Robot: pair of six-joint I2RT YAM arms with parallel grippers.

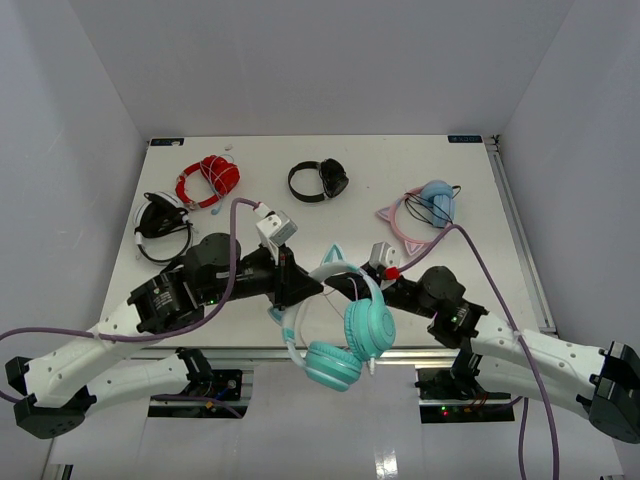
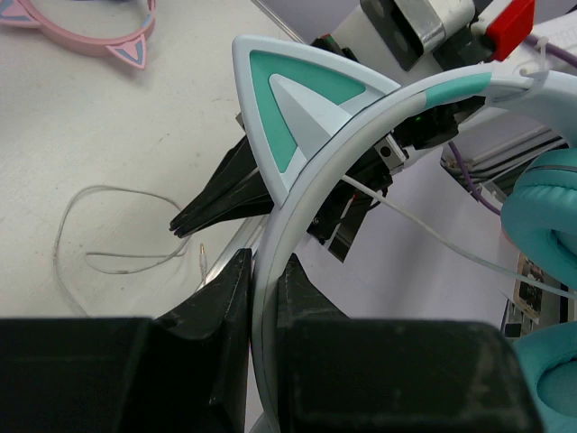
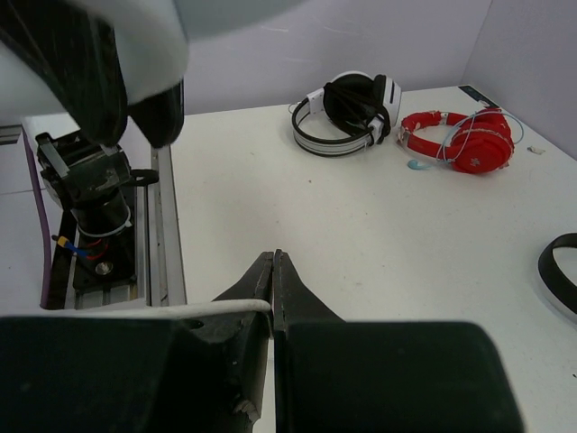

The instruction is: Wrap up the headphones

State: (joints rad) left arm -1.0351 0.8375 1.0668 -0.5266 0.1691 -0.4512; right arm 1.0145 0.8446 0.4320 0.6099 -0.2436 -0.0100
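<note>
Teal cat-ear headphones point(image 1: 355, 335) at the near edge of the surface point(image 1: 350, 220), between two claws.
Left claw point(image 1: 312, 284) and right claw point(image 1: 350, 287) meet at the headband; red headphones point(image 1: 208, 180) lie near the far-left corner, black headphones point(image 1: 318, 181) far centre.

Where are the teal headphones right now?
In the top view the headphones are held at the centre of the table near edge. The left gripper clamps the headband, the right gripper pinches the cable.

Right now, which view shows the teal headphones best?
Top external: the headphones show almost whole, both cups and band. Left wrist shows only band, one ear and a cup's edge. Right wrist shows only a blurred piece and the cable.
</note>
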